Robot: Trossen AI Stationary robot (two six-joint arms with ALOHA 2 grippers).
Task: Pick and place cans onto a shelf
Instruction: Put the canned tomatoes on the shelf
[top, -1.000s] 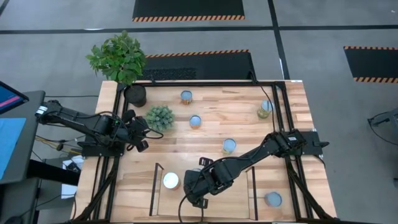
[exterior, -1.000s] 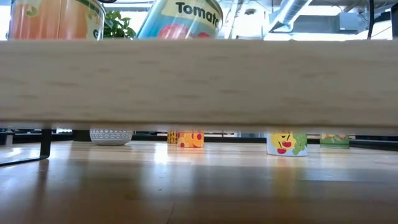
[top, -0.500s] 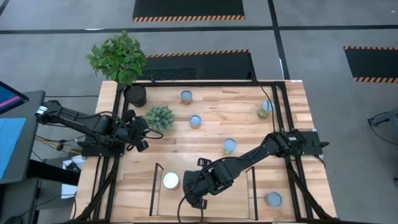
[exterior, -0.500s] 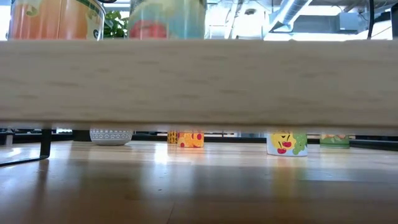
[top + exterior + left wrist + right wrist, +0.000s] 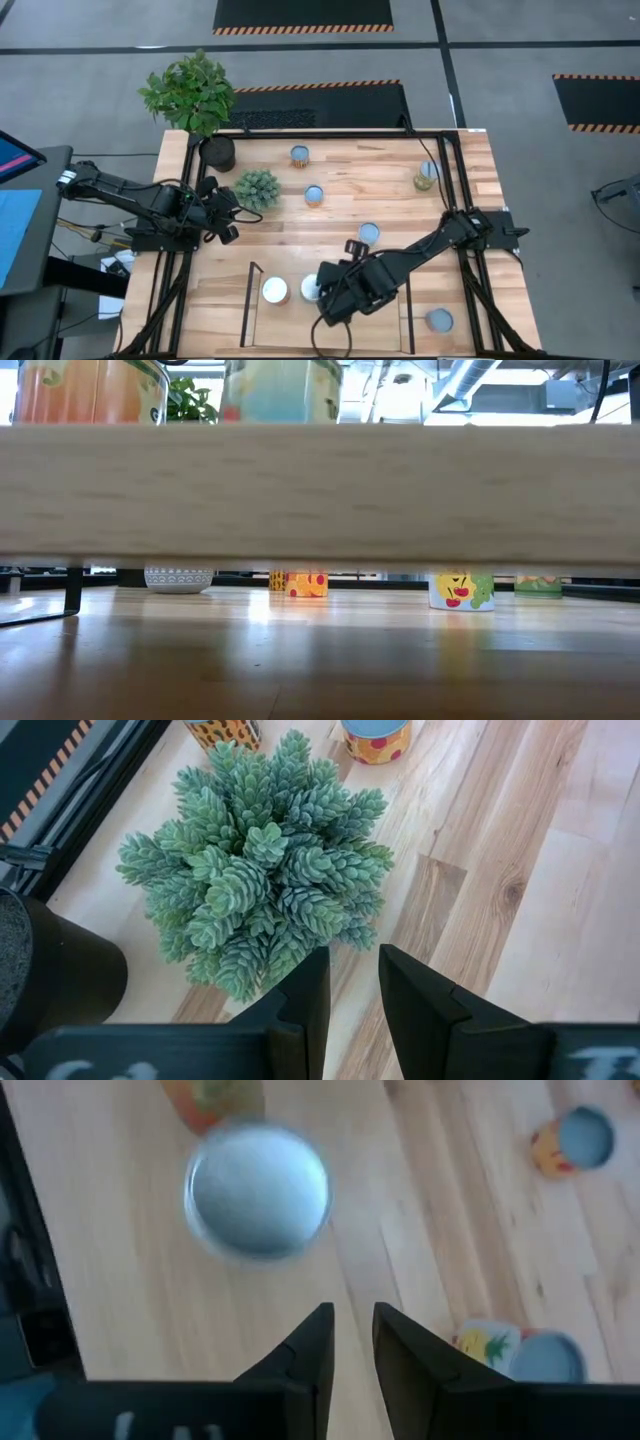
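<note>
right gripper [image 5: 350,1342] sits empty, fingers slightly spread, with 2 cans [image 5: 275,290] on the shelf [image 5: 380,318], so grab the 12 o'clock can [image 5: 368,233] from straight above.

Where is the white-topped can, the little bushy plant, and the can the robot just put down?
White-topped can [image 5: 275,290]: high view, middle of its round top.
Little bushy plant [image 5: 258,188]: high view, centre of its leaves.
Newly placed can [image 5: 311,289]: high view, visible part of its top beside the right arm.
</note>
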